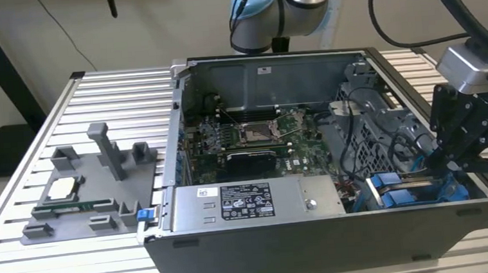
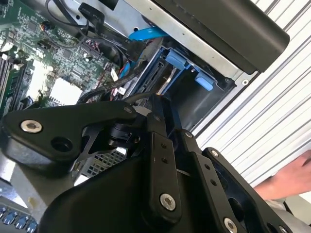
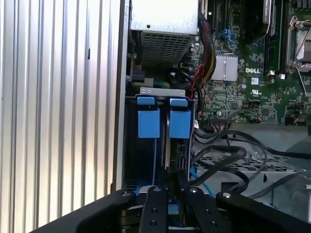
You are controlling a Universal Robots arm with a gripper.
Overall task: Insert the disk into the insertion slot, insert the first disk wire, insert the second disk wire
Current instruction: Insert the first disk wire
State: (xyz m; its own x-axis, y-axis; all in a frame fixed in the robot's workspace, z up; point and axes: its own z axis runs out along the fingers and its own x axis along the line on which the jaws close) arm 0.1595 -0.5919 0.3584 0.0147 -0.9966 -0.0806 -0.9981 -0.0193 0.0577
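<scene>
My claw (image 1: 441,161) hangs over the drive cage, at four o'clock from the motherboard (image 1: 253,139) in the exterior view; how wide it stands, or what it grips, I cannot tell. The disk (image 3: 179,124), in its blue carrier, appears seated in the insertion slot (image 3: 163,91); any push here should run straight and square. Black cables (image 3: 228,155) crowd the cage's motherboard side; a person's hand (image 2: 286,182) lies near.

- Slot (image 3: 143,160): interior dark; blue carrier can be seen.
- Hand (image 2: 286,182): well apart from slot, blurred, cut by edge.
- Arm (image 1: 291,7): beyond slot, cut off above.
</scene>
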